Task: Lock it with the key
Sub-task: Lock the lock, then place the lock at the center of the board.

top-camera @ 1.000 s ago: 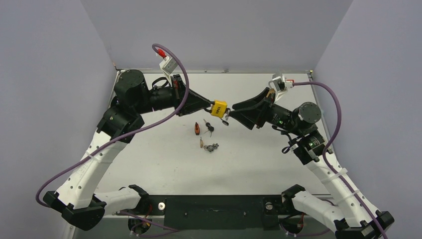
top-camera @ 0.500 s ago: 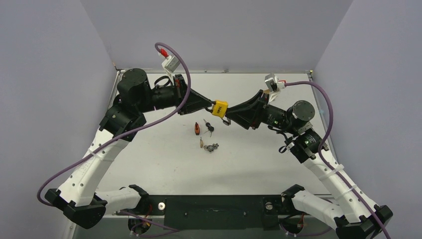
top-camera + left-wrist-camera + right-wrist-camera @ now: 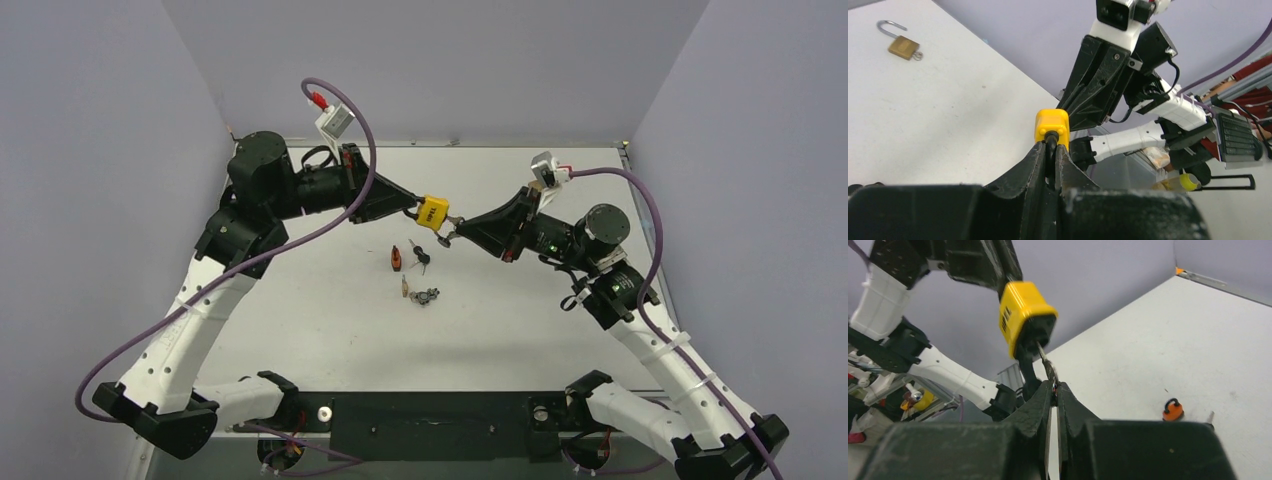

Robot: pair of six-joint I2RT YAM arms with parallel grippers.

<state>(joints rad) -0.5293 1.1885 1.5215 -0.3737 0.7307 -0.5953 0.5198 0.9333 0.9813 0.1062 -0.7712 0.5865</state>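
Left tool (image 3: 1050, 148) clamps the yellow padlock (image 3: 1051, 125) by its shackle; right tool (image 3: 1054, 385) pinches the withdrawn key (image 3: 1047, 365).

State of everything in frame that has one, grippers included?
left gripper: shut on yellow padlock, by its shackle
right gripper: shut on key
yellow padlock: held in the air; locked or not, cannot tell
key: just out of the yellow padlock's keyhole
brass padlock: lying on table, shackle open
orange padlock: on table, shackle looks closed
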